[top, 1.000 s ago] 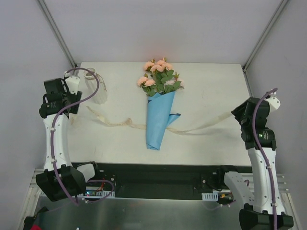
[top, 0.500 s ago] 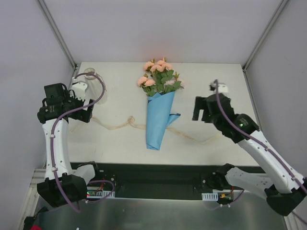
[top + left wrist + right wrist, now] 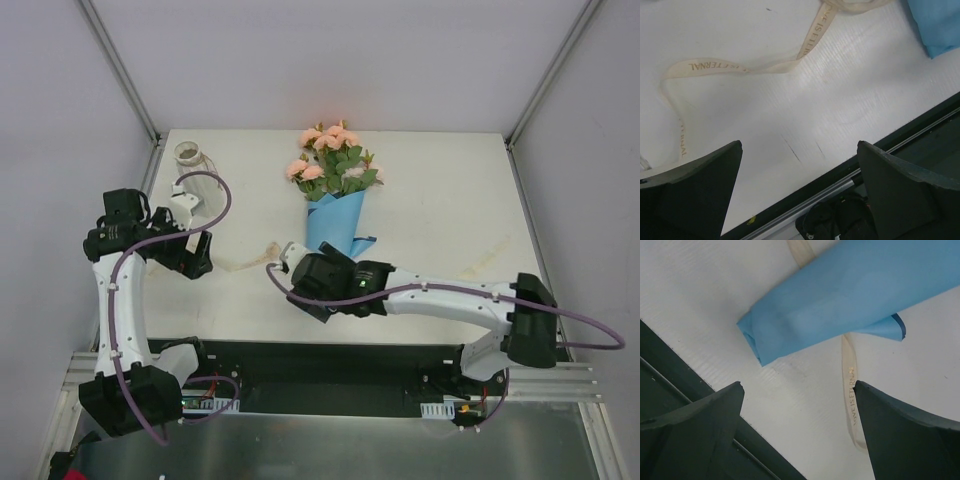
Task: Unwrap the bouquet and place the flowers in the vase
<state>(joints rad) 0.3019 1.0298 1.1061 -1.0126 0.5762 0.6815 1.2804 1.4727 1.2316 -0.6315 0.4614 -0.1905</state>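
Observation:
The bouquet lies in the middle of the table, its peach-pink flowers (image 3: 330, 160) pointing to the far side out of the blue paper cone (image 3: 338, 222). The cream ribbon (image 3: 243, 264) is untied and lies loose on the table. My right gripper (image 3: 318, 292) hangs open over the cone's narrow end (image 3: 840, 295), covering it in the top view, with nothing between its fingers (image 3: 695, 435). My left gripper (image 3: 198, 262) is open and empty above a ribbon loop (image 3: 740, 67), left of the cone. The white ribbed vase (image 3: 192, 160) stands at the far left, just beyond the left arm.
Another stretch of ribbon (image 3: 490, 258) lies at the right of the table and one strand (image 3: 850, 390) runs beside the right finger. The table's black front rail (image 3: 880, 165) is just below both grippers. Grey walls close in the left and right sides.
Both grippers have opened and let the ribbon ends go. The right arm swung from the right edge across to the cone's narrow end. The left gripper moved nearer and inward.

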